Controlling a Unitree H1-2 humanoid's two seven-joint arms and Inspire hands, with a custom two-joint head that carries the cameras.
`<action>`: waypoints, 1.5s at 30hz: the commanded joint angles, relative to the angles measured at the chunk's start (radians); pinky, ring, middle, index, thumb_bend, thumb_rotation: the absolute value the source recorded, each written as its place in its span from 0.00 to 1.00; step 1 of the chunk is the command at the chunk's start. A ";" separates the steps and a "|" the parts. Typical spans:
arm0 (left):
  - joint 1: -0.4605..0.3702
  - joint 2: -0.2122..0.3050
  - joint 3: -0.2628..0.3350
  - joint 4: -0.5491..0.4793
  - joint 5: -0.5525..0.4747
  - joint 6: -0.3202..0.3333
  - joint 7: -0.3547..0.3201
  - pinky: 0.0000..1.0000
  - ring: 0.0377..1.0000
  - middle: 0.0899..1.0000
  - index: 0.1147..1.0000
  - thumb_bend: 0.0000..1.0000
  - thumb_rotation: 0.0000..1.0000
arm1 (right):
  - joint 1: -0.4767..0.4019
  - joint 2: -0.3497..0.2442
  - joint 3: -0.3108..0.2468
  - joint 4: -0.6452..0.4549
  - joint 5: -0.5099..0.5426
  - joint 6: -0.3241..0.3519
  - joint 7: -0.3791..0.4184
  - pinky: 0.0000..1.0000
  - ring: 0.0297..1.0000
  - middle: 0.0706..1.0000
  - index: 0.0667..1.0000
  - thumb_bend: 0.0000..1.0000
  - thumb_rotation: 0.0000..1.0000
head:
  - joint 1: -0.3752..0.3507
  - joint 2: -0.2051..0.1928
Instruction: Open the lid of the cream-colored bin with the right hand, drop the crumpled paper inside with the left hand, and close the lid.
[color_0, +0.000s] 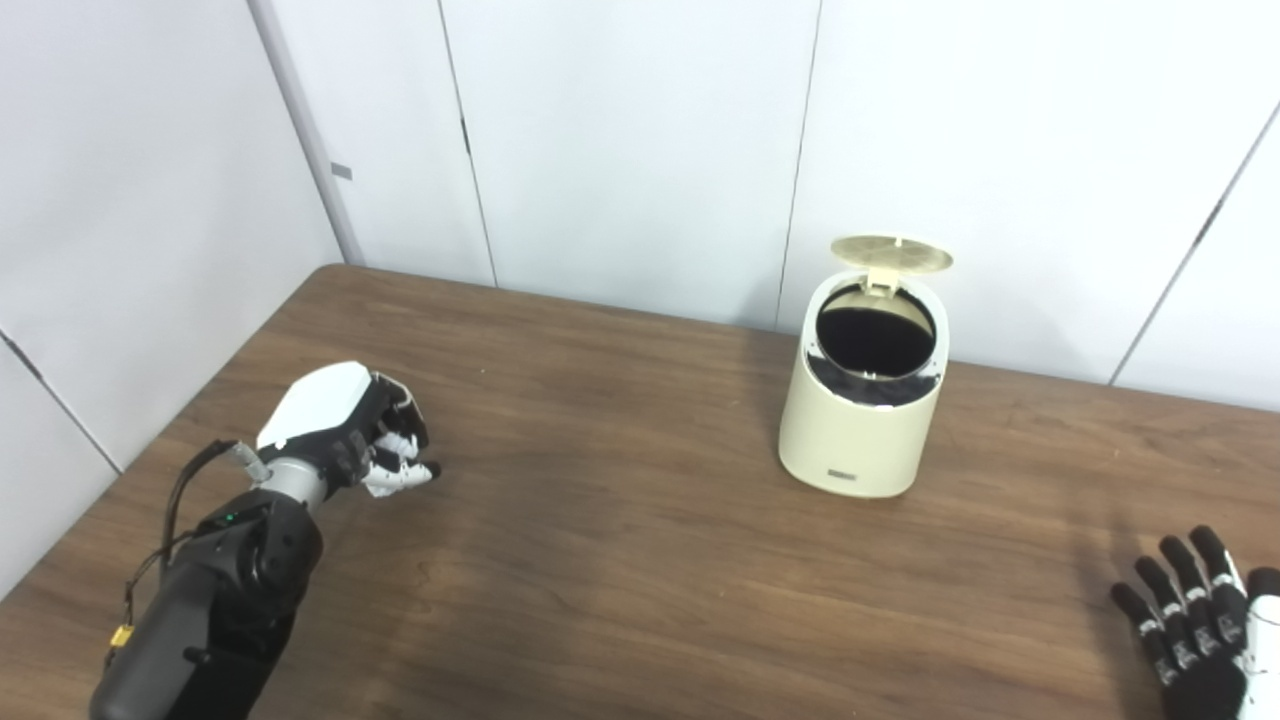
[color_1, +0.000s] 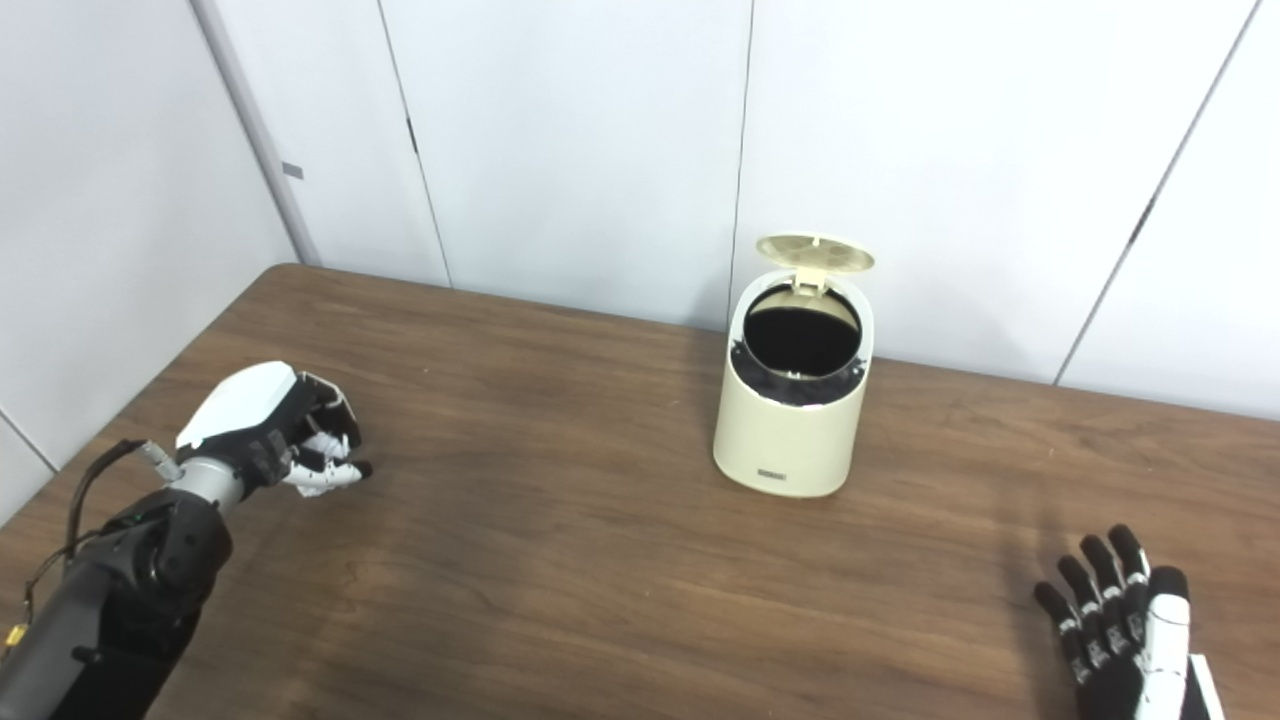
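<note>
On the desk (color_0: 620, 560) the cream-colored bin (color_0: 860, 440) stood with its lid (color_0: 892, 253) tipped up at the back. My left hand (color_0: 345, 425) was curled tight around white crumpled paper (color_0: 395, 470), well apart from the bin. My right hand (color_0: 1195, 620) held nothing, fingers spread, at the near right edge.

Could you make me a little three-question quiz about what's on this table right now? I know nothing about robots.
1. True or false: the lid of the cream-colored bin stands open.
2. Which hand has its fingers curled shut: A) left hand B) right hand?
3. What colour is the inside of the bin?

Key:
1. True; it is tipped up at the back.
2. A; something white shows among the fingers, likely the crumpled paper. The right hand is spread open.
3. Black.
</note>
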 joint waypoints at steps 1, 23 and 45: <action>-0.011 0.022 0.017 -0.048 -0.001 -0.026 0.044 0.48 0.43 0.47 0.40 0.50 0.00 | 0.000 -0.001 -0.005 0.003 0.007 -0.002 0.003 0.88 0.95 0.96 0.98 0.42 1.00 | 0.001 0.001; -0.062 -0.023 0.001 -0.248 0.032 0.010 -0.030 0.43 0.36 0.45 0.43 0.50 0.00 | 0.000 0.004 0.005 0.014 0.004 -0.006 0.008 0.85 0.93 0.96 0.99 0.42 1.00 | -0.010 -0.007; -0.168 -0.072 -0.056 -0.304 0.070 0.018 -0.088 0.32 0.33 0.41 0.47 0.49 0.00 | 0.003 0.025 0.010 0.024 0.016 -0.028 0.007 0.86 0.93 0.96 0.97 0.42 1.00 | -0.039 -0.016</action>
